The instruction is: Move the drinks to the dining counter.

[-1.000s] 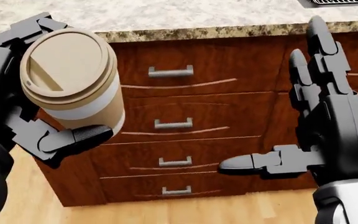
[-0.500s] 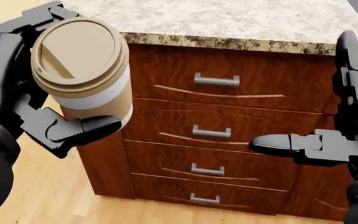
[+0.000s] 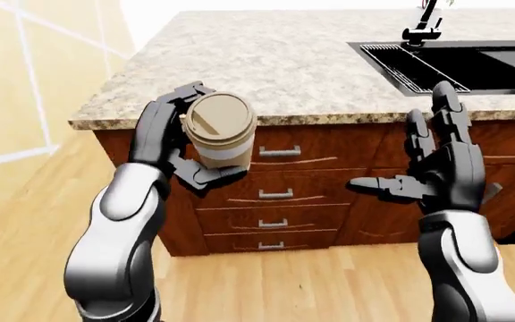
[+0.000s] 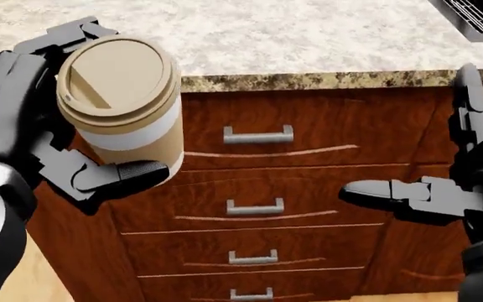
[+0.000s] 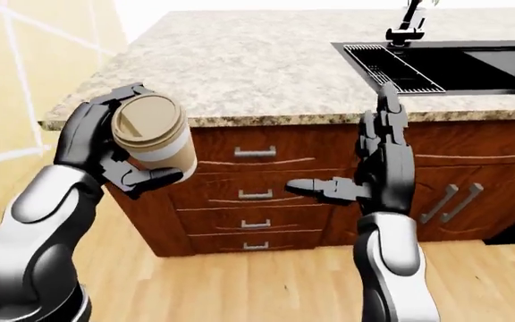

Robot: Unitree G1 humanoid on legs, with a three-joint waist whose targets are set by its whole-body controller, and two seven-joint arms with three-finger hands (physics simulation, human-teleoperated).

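The whole head view swings back leftward against the drawers (image 4: pixel 258 207), so the robot is turning, not the cup (image 4: pixel 124 104), which stays clasped in the left hand (image 4: pixel 36 135) in front of the counter (image 3: pixel 266 64) edge, right hand (image 3: pixel 441 164) spread empty, delivery pending.

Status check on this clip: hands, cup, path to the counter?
Left hand shut on the coffee cup, lid on. Right hand open, empty. Cup short of the granite counter; nothing between.
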